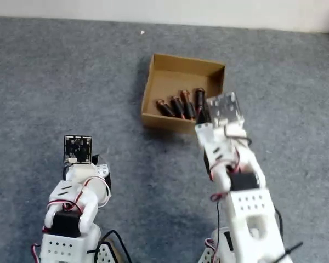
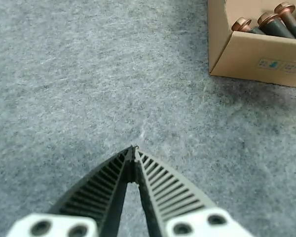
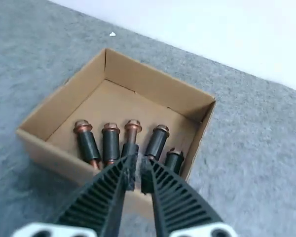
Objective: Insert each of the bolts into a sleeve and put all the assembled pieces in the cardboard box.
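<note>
Left fingers (image 2: pixel 108 182) closed | right fingers (image 3: pixel 108 192) closed over cardboard box (image 3: pixel 153 84) | right wrist view: five sleeved bolts (image 3: pixel 111 143)

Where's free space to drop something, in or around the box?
Free: far half of the box floor, beyond the pieces; carpet left of the box, ahead of the left end effector. Crowded: the box's near wall, five pieces in a row, right end effector above them.

I count one open brown cardboard box (image 3: pixel 153 86). In it lie five copper-headed metal bolts (image 3: pixel 110 129), each seated in a black cylindrical sleeve (image 3: pixel 110 146), so five sleeves as well. My white plastic arms number two: left arm (image 1: pixel 71 203), right arm (image 1: pixel 244 203).
</note>
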